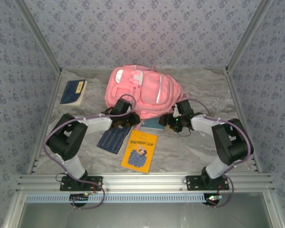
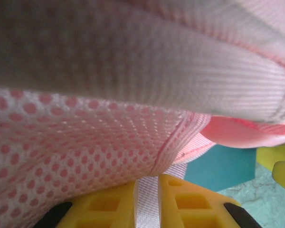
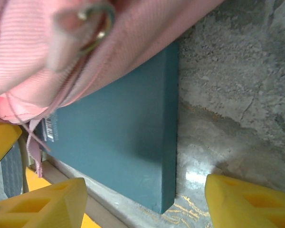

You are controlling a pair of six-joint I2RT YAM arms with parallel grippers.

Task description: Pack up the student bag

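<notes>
Pink, soft and flat on the far middle of the table (image 1: pixel 194 147): the bag (image 1: pixel 137 90), mouth toward the arms. Pinched at its near-left edge by the left claw (image 2: pixel 147 199), shut on a strip of webbing (image 2: pixel 173 156), probably to hold the mouth up and open. Straddled by the right claw (image 3: pixel 147 204), fingers apart either side of its corner: a teal book (image 3: pixel 118 137), partly covered by the bag's lip, seemingly lined up for pushing inside. Loose nearby, likely next: a yellow book (image 1: pixel 139 151), a dark blue book (image 1: pixel 113 139).
</notes>
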